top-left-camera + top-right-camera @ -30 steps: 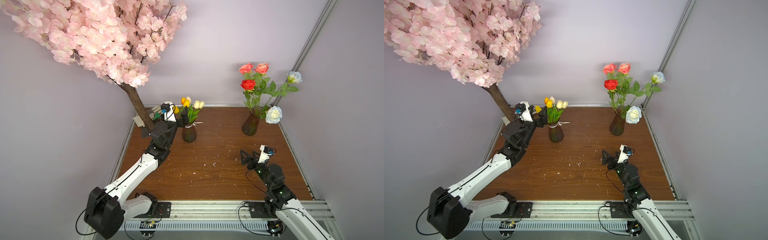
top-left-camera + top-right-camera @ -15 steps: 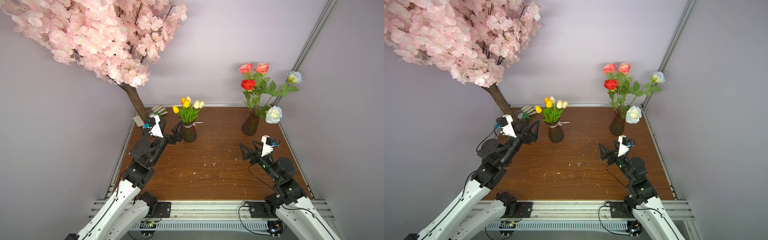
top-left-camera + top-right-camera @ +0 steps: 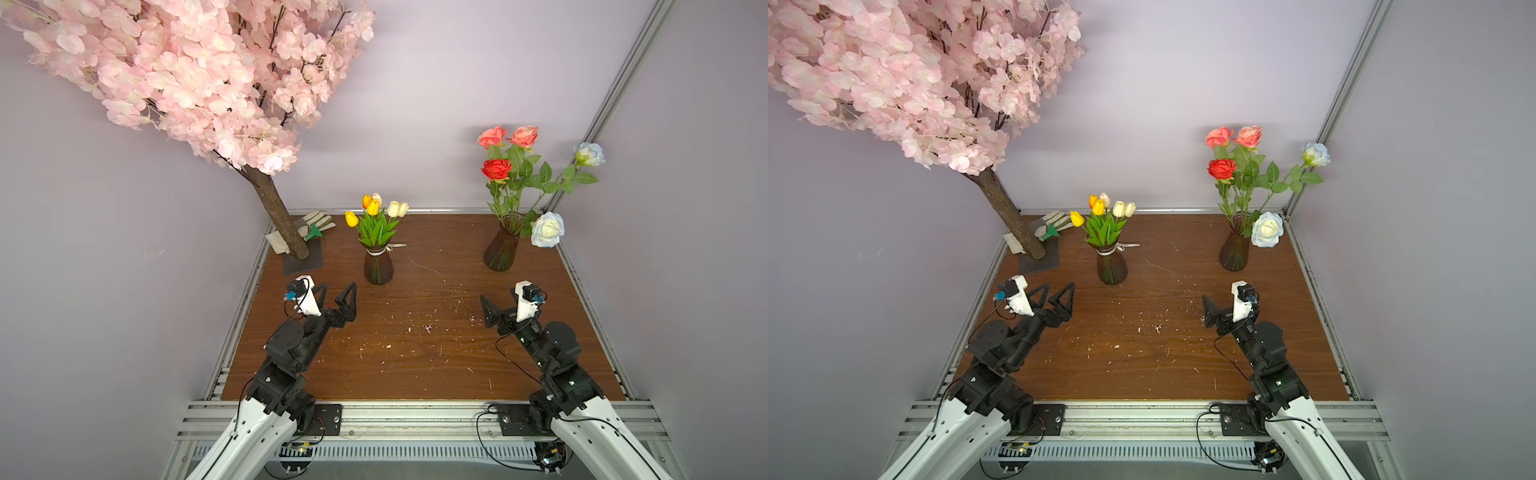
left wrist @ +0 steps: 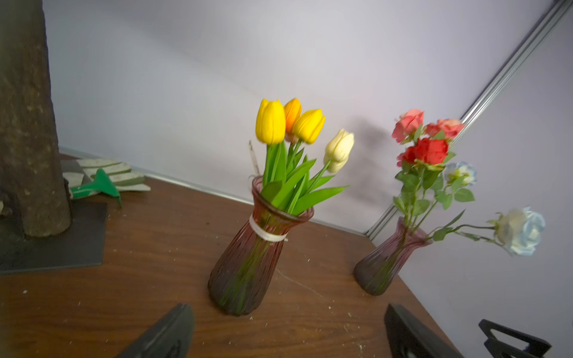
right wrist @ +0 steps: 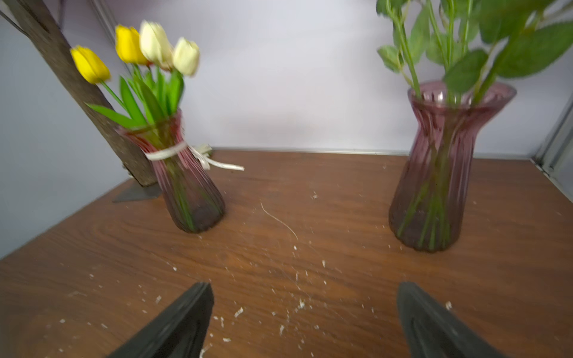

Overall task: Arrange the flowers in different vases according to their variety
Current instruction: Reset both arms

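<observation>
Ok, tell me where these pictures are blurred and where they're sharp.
Right wrist view: the tulips and rose leaves are smeared by motion. Left wrist view: milder blur, worst on the white rose, with a faint shadow on the wall beside the roses. Both top views: sharp and evenly lit.

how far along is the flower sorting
Done: the tulips stand in the ribboned vase, the roses in the plain vase. In hand: nothing; the left gripper and right gripper are open and empty. Left: seemingly nothing, no loose flower shows on the table.
</observation>
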